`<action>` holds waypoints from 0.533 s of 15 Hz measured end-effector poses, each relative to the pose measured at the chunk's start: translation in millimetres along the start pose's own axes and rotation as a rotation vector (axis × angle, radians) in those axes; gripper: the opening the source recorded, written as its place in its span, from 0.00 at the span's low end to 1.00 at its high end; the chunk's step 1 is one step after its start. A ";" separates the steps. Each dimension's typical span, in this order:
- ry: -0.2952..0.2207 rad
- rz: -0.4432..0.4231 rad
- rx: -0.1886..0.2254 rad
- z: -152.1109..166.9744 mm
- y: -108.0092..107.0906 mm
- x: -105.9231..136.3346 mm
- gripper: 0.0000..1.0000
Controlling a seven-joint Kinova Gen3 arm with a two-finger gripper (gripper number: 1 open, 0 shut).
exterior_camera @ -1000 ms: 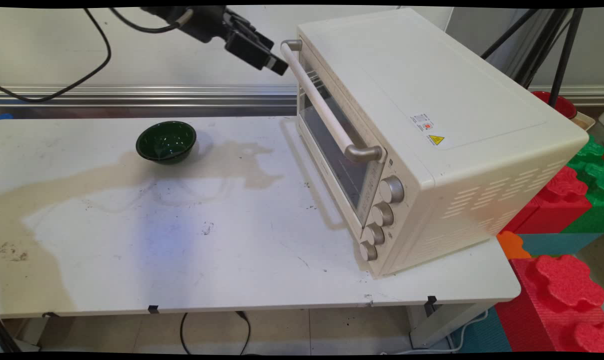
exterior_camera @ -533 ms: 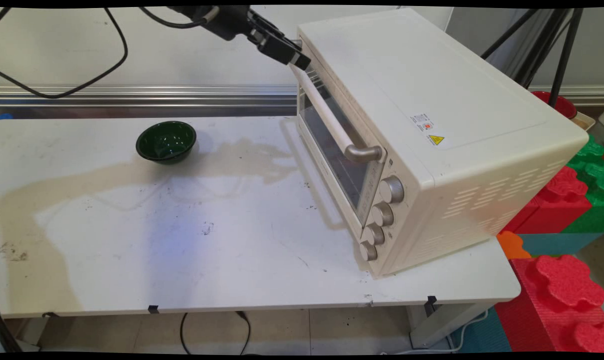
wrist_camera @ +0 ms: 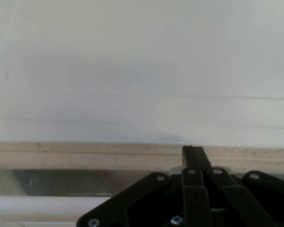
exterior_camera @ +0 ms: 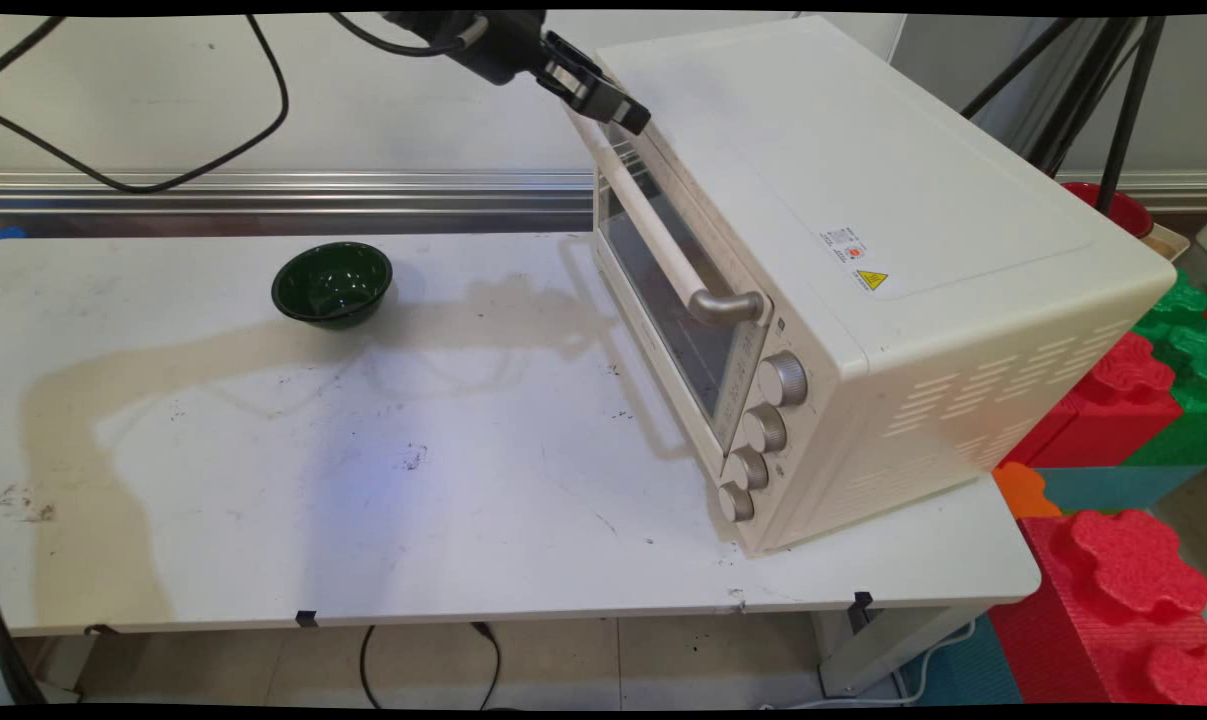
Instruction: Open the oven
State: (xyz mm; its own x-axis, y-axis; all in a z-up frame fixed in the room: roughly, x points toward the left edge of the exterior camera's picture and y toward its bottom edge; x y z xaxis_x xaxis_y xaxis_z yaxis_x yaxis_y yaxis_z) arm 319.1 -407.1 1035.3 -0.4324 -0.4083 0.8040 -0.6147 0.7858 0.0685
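Up at 12 o'clock, the black two-finger gripper [exterior_camera: 631, 120] hangs clenched on nothing, its tip at the far top front edge of the cream rectangular toaster oven [exterior_camera: 863, 150], just above the far end of the oven's pale bar handle [exterior_camera: 663, 240]. The oven stands on the white table's [exterior_camera: 463, 500] 3 o'clock side. Its long axis runs from 11 o'clock to 5 o'clock and its glass door faces 8 o'clock, with four silver knobs [exterior_camera: 783, 378] stacked at the door's near end.

A small sticker [exterior_camera: 856, 262] on the oven's top carries a yellow warning triangle; its writing is too small to read.

A dark green round bowl [exterior_camera: 332, 284] sits upright at 10 o'clock, well apart from the oven.

Both the hand view and the main view show the gripper [wrist_camera: 193, 153] pressed together into one narrow tip against the oven's top edge [wrist_camera: 142, 71], with the handle [wrist_camera: 38, 208] below.
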 end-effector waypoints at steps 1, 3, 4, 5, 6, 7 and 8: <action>-0.004 -0.002 0.000 3.6 0.0 0.8 0.00; -0.014 -0.007 0.000 10.9 0.2 1.1 0.00; -0.020 -0.009 0.001 14.2 0.2 0.9 0.00; -0.026 -0.011 0.001 17.7 0.3 0.3 0.00; -0.033 -0.014 0.000 20.9 0.7 -0.7 0.00; -0.038 -0.016 0.000 23.6 1.1 -1.7 0.00; -0.045 -0.017 -0.001 26.6 1.5 -3.1 0.00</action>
State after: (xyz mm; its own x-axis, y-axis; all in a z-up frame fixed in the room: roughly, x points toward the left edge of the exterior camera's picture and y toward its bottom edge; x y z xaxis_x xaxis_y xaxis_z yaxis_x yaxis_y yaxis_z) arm 302.0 -417.0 1017.2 -0.4511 -0.4421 0.7753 -0.6216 0.7790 0.0826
